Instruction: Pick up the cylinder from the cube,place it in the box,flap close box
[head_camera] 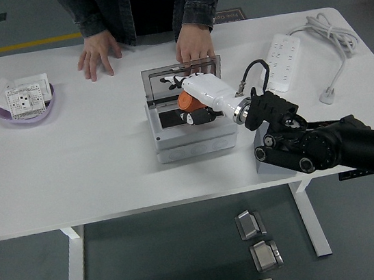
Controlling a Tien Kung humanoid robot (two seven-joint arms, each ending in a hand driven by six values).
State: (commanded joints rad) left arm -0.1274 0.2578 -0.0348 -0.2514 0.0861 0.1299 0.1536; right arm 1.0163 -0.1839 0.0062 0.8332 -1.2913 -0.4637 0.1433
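White desk (73,169) carries the grey box (192,138) beneath the right hand (194,101), whose fingers release the orange cylinder (187,101) over its open cavity; it seems rigid, light, smooth, best gripped around its curved sides.

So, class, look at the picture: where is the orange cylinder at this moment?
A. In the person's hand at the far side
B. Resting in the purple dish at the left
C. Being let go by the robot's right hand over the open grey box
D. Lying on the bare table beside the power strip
C: the orange cylinder sits between the opened fingers of the right hand, above the open grey box whose lid stands upright.
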